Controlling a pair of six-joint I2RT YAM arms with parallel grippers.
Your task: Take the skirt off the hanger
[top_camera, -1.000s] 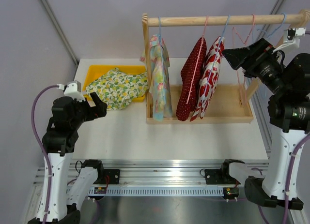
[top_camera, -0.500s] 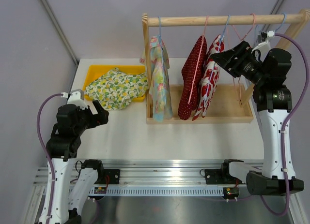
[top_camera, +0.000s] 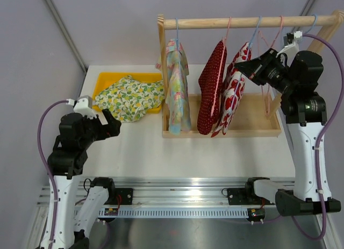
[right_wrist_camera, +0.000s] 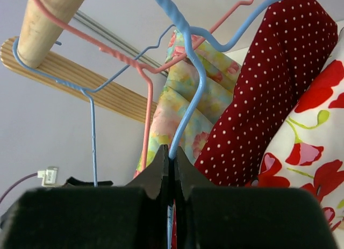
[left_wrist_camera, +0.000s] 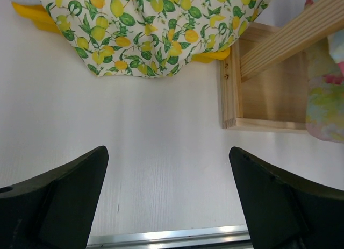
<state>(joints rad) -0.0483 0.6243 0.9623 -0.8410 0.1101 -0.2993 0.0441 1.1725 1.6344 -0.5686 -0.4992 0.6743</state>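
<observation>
Three skirts hang from the wooden rod (top_camera: 242,22): a pastel floral one (top_camera: 178,87), a red polka-dot one (top_camera: 210,90) and a white skirt with red flowers (top_camera: 232,93). My right gripper (top_camera: 240,68) is up at the rack, shut on the blue wire hanger (right_wrist_camera: 188,114) just below its twisted neck; that gripper (right_wrist_camera: 171,157) pinches the wire between closed jaws. The white-and-red skirt (right_wrist_camera: 306,152) hangs mostly to the left of the wire, still on the rod. My left gripper (top_camera: 110,125) hovers open over the table, holding nothing (left_wrist_camera: 167,195).
A yellow tray (top_camera: 102,79) at the back left holds a lemon-print garment (top_camera: 131,95). The rack's wooden base (left_wrist_camera: 263,98) stands right of it. A pink hanger (right_wrist_camera: 148,98) and another blue hanger (right_wrist_camera: 92,125) hang empty beside the held one.
My right gripper moved left into the rack and shut on the blue hanger wire. The red and white skirts swung slightly. The left arm shifted a little and stayed open.
</observation>
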